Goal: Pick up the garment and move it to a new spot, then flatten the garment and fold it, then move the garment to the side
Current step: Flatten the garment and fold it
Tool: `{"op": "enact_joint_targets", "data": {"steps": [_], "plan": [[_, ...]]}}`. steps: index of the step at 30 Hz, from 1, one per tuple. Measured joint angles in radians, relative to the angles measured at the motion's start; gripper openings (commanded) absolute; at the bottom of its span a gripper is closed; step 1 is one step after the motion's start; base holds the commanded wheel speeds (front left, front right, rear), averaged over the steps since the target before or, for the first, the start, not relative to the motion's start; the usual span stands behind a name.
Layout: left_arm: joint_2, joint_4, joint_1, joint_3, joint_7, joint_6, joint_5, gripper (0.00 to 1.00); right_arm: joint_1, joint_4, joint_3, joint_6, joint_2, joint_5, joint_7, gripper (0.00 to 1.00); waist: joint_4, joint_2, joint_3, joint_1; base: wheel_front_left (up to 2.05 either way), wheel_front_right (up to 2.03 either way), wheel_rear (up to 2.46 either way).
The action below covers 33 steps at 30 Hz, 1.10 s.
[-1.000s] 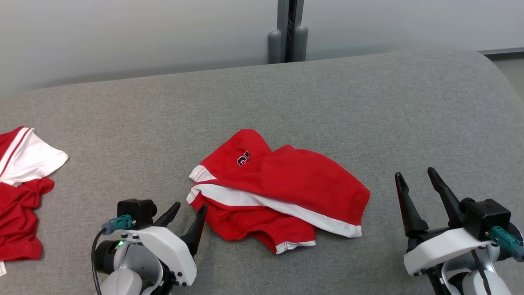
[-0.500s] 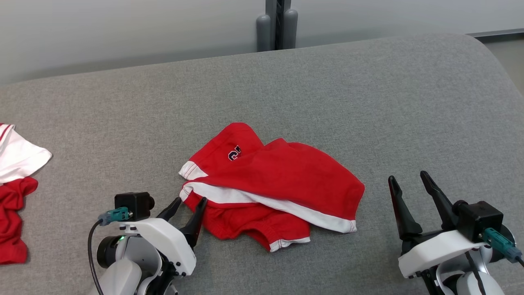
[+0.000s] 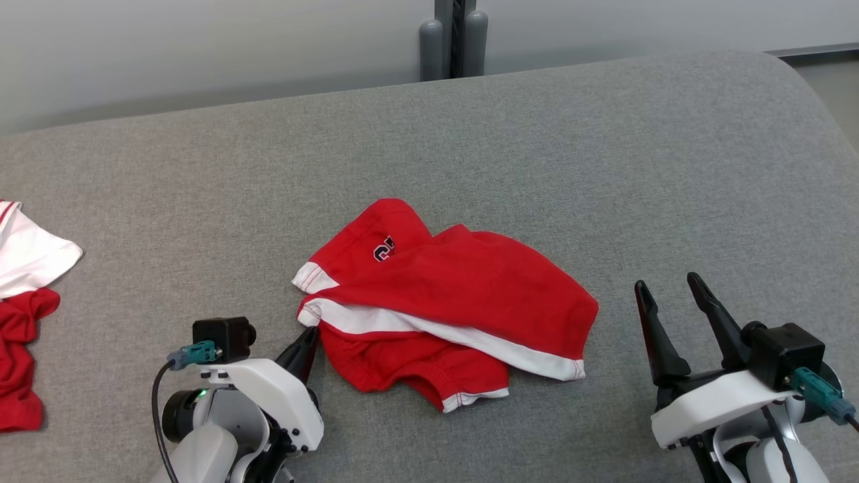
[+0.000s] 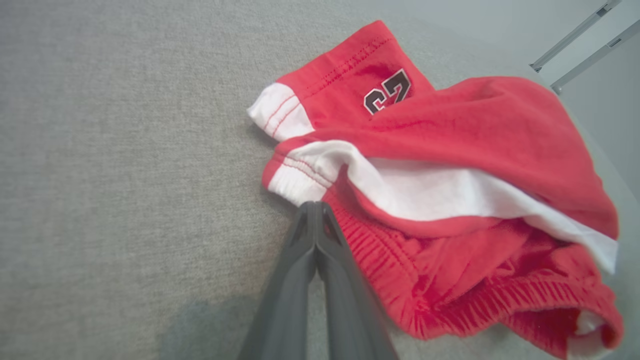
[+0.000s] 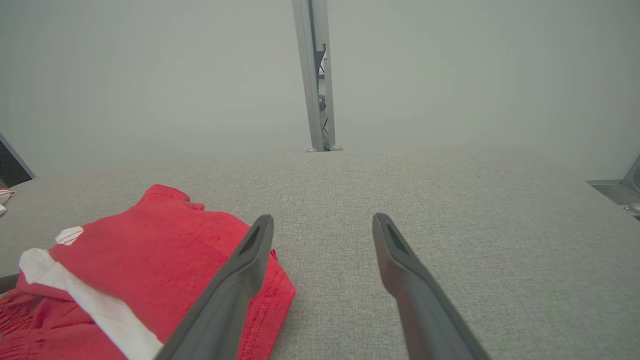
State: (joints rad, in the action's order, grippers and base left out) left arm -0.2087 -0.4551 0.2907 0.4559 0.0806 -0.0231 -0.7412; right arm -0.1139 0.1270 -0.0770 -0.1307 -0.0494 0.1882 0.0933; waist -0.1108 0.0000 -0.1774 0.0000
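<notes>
Fingers (image 4: 292, 280) pressed together, the left pincer (image 4: 313, 207) touches the near-left edge of the red shorts (image 3: 456, 295), just below a white cuff; whether any cloth is caught cannot be told. The crumpled shorts lie in the middle of the grey tabletop (image 3: 604, 168). The right pincer (image 3: 665, 282) rests spread, apart from the shorts' right edge. More red-and-white clothing (image 3: 23, 315) lies at far left.
</notes>
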Motion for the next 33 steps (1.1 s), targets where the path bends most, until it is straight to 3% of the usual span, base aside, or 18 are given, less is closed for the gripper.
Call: {"op": "enact_joint_targets", "data": {"steps": [9, 12, 13, 14, 15, 23, 33], "plan": [[0.0, -0.013, 0.008, -0.004, -0.043, -0.007, 0.006, 0.0, -0.002, 0.002, 0.003, 0.0, 0.0, 0.0, 0.004, 1.0, 0.005, 0.0, 0.004, 0.0, 0.0, 0.0, 0.0], [-0.01, 0.0, 0.015, -0.012, -0.085, -0.028, 0.029, 0.0, -0.005, 0.001, 0.004, 0.0, 0.0, 0.0, 0.005, 1.0, 0.009, 0.0, 0.008, 0.0, 0.0, 0.0, 0.0], [-0.012, 0.009, 0.019, -0.019, -0.105, -0.034, 0.034, 0.16, -0.005, 0.001, 0.005, 0.0, 0.0, 0.0, 0.006, 1.0, 0.011, 0.0, 0.009, 0.0, 0.0, 0.0, 0.0], [-0.015, 0.019, 0.023, -0.02, -0.115, -0.04, 0.041, 0.73, -0.005, 0.001, 0.006, 0.0, 0.0, 0.0, 0.006, 1.0, 0.013, 0.0, 0.01, 0.0, 0.0, 0.0, 0.0], [-0.021, 0.039, 0.025, -0.022, -0.152, -0.06, 0.067, 1.0, -0.005, 0.0, 0.009, 0.0, 0.0, -0.001, 0.008, 1.0, 0.019, 0.0, 0.013, -0.0001, 0.0, 0.0, 0.0], [-0.053, 0.177, 0.024, -0.06, -0.297, -0.154, 0.156, 1.0, -0.011, -0.012, 0.024, 0.0, 0.0, -0.009, 0.01, 1.0, 0.046, 0.0, 0.035, 0.0, 0.0, 0.0, 0.0], [-0.135, 0.389, -0.097, -0.134, -0.337, -0.246, 0.254, 1.0, -0.016, -0.035, 0.039, 0.0, 0.0, -0.04, -0.011, 1.0, 0.081, 0.0, 0.079, -0.0001, 0.0, 0.0, 0.0]]}}
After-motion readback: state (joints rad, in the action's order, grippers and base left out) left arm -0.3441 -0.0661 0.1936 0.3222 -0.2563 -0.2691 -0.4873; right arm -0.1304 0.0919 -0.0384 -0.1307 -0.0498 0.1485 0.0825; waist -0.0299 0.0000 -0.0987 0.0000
